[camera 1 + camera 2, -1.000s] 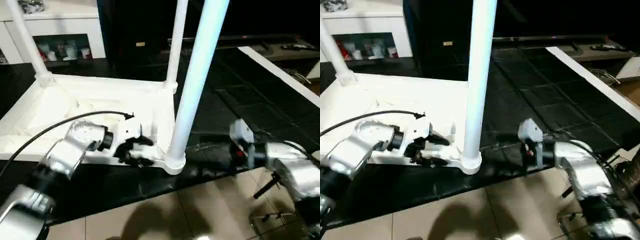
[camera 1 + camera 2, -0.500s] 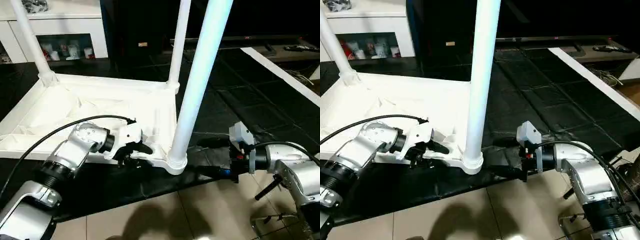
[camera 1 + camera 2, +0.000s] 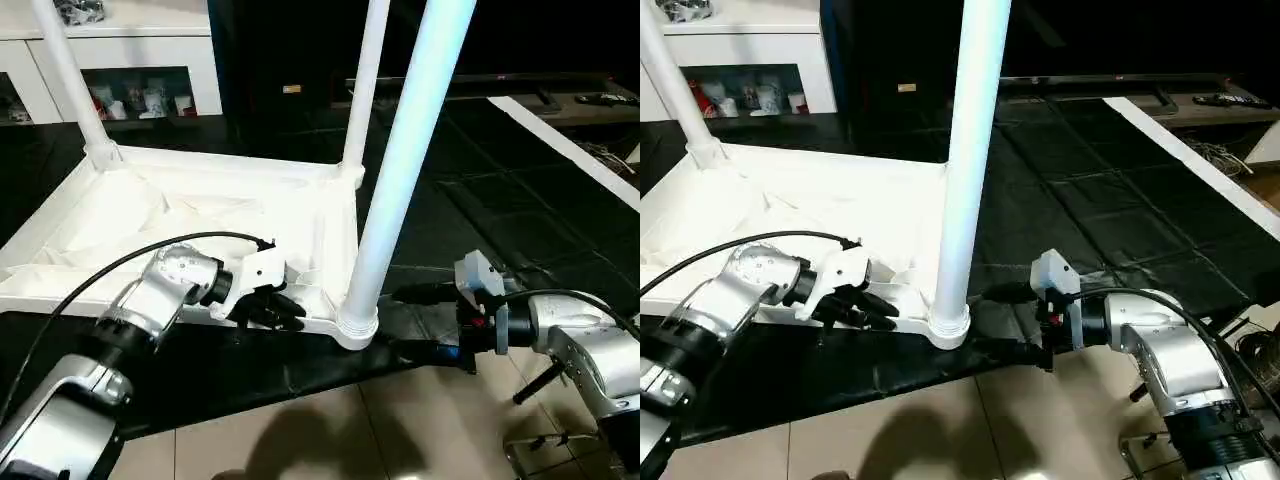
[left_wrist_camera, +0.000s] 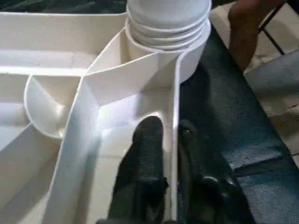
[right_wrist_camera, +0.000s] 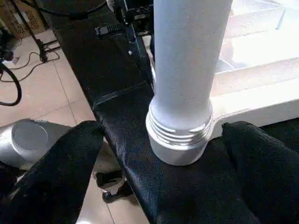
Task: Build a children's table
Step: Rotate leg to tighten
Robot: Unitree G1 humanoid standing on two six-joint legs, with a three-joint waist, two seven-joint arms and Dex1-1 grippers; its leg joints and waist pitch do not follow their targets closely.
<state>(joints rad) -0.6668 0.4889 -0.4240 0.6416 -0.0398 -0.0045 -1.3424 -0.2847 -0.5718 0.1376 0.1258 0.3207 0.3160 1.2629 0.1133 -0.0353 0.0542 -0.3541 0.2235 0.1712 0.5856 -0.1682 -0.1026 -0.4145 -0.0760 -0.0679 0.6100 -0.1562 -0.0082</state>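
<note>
Item: children's table [image 3: 200, 215], white plastic, one. It lies upside down on a black mat [image 3: 480, 190], its ribbed underside facing up, its near corner at the mat's front edge above the tiled floor [image 3: 400, 430].

Legs: three counted standing upward from the corners, namely the near leg [image 3: 405, 150], a far leg [image 3: 365, 85] and a far left leg [image 3: 65, 75]. The fourth corner lies outside the pictures, so its leg cannot be counted.

Handling: likely light and hollow, with a stiff frame. The legs are smooth and round, probably slippery to pinch and long enough to lever the socket if pushed high up. The thin side rim [image 4: 175, 140] and the ridged collar [image 5: 180, 135] at a leg's base look the best places to take hold.

Left gripper [image 4: 166, 135]: clamped on the rim just beside the near leg's socket, one finger inside the frame and one outside.

Right gripper [image 5: 163, 140]: spread wide, one finger either side of the near leg's base, not touching it.

Other: one white cabinet [image 3: 110, 60] behind the mat.
</note>
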